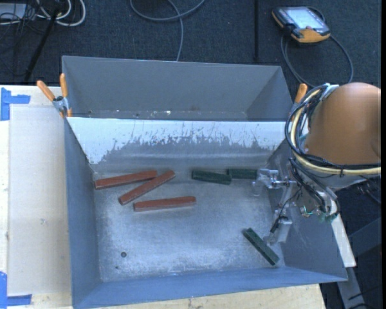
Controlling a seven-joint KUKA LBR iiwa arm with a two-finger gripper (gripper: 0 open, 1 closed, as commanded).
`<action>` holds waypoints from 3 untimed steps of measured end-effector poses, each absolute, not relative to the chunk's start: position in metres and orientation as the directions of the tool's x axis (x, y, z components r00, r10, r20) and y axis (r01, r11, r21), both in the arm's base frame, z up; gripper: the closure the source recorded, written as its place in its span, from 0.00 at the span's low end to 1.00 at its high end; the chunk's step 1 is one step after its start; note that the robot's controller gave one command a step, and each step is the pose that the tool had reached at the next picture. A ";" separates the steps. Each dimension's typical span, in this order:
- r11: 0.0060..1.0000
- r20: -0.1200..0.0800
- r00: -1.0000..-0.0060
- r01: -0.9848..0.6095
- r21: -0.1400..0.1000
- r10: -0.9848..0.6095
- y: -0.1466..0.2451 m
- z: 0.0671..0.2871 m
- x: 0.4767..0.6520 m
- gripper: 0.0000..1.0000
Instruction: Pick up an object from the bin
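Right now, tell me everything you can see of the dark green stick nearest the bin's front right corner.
The dark green stick is a short, flat, straight bar with a matte surface, perhaps plastic. It lies flat on the bin floor, set diagonally, alone in that corner with nothing lying on it. The gripper hangs close beside it, toward the bin's right wall; whether they touch I cannot tell.

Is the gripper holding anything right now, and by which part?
Cannot tell; the gripper is at the upper end of the dark green bar, lower right.

A dark green bar (260, 246) lies flat (slanted diagonally) near the bin's (80, 224) front right corner.
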State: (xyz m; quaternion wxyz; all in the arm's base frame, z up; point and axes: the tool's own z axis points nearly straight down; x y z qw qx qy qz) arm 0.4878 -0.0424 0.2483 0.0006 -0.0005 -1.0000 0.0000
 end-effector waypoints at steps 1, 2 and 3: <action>1.000 -0.005 -1.000 0.021 0.000 0.021 -0.049 0.200 0.482 0.00; 1.000 -0.003 -1.000 0.007 0.000 0.007 -0.058 0.139 0.492 0.00; 0.994 0.005 -0.994 0.112 0.001 0.112 -0.075 0.108 0.505 0.00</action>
